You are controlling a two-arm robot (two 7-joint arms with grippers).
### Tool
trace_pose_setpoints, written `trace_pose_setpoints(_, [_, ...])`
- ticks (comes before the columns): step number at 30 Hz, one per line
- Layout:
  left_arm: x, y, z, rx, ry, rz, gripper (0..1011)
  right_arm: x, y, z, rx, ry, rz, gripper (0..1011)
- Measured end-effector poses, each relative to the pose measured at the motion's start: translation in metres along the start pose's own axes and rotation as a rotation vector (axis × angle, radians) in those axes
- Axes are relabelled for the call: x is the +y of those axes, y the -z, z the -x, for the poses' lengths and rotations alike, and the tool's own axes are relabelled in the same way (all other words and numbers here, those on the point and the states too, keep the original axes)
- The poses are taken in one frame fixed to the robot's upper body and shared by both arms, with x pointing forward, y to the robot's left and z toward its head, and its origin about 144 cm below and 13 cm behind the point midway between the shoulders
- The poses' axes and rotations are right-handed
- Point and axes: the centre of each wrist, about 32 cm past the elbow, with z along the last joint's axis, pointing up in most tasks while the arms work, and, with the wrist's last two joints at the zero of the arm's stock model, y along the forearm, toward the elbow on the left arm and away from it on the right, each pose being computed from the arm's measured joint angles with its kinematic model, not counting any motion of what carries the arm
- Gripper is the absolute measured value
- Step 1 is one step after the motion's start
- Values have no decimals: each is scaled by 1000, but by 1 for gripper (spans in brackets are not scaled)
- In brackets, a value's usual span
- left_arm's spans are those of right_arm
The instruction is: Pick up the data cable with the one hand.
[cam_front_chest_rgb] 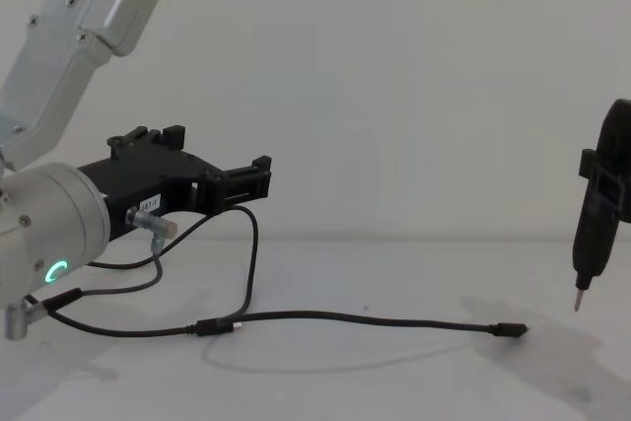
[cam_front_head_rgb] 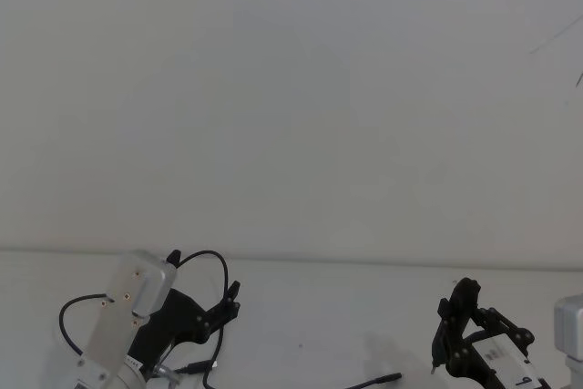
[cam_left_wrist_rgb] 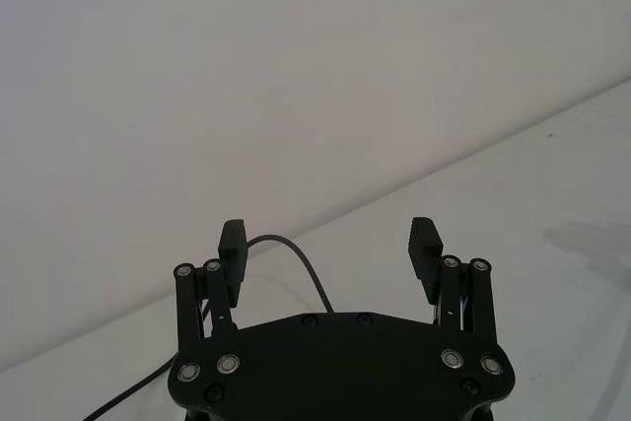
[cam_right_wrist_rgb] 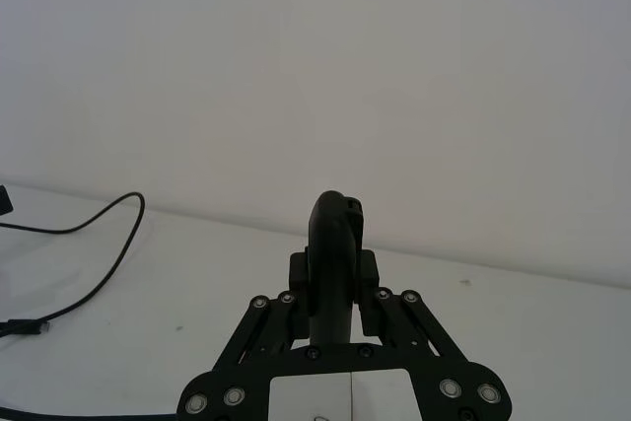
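The long thin black data cable (cam_front_chest_rgb: 365, 318) is laid along the white surface (cam_front_chest_rgb: 394, 382), lower than the black angular left gripper (cam_left_wrist_rgb: 329, 244), whose fingers (cam_left_wrist_rgb: 426, 242) are released. They should be lowered astride the cord before clenching. The slim black right gripper (cam_right_wrist_rgb: 336, 209) is parked, clenched.

bright, even, diffuse light, with faint soft shadows on the pale table (cam_front_chest_rgb: 380, 391)

The data cable (cam_front_chest_rgb: 345, 318) lay on the table (cam_front_chest_rgb: 394, 382) below the left gripper (cam_front_chest_rgb: 259, 173), stretching right and ending near the right gripper (cam_front_chest_rgb: 580, 301).
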Motion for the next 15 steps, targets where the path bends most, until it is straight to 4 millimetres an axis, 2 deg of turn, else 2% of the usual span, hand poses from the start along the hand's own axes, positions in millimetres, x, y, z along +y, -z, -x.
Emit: trace_pose_setpoints(15, [0, 0, 0, -1, 0, -1, 1000, 0, 0, 0, 0, 0, 0, 268])
